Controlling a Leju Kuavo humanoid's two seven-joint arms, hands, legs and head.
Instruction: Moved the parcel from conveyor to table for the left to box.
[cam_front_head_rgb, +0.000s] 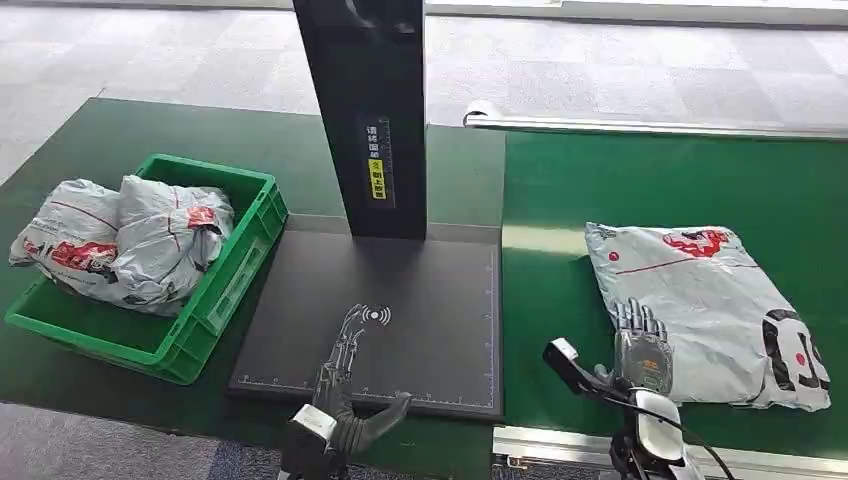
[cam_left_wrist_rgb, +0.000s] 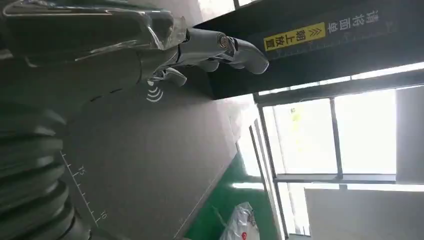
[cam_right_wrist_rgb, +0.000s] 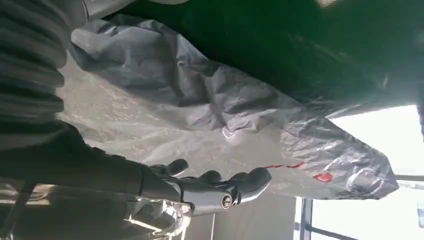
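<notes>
While the right hand (cam_front_head_rgb: 641, 352) is laid flat with its fingers (cam_right_wrist_rgb: 235, 186) spread on the near left edge of the parcel (cam_front_head_rgb: 705, 305), nothing is gripped by it. The parcel is seen lying flat on the green conveyor (cam_front_head_rgb: 680, 180), to the right of the desk. The left hand (cam_front_head_rgb: 345, 385) is held low over the dark mat (cam_front_head_rgb: 440, 320), fingers (cam_left_wrist_rgb: 220, 47) stretched forward and slightly apart, empty. A black post (cam_front_head_rgb: 365, 110) is stood at the mat's far edge, between the two sides. Two grey bags (cam_front_head_rgb: 125, 240) are piled in a green bin (cam_front_head_rgb: 215, 300) at the left. A yellow label (cam_front_head_rgb: 378, 186) with Chinese characters is carried on the post; a wireless symbol (cam_front_head_rgb: 376, 316) is printed on the mat.
</notes>
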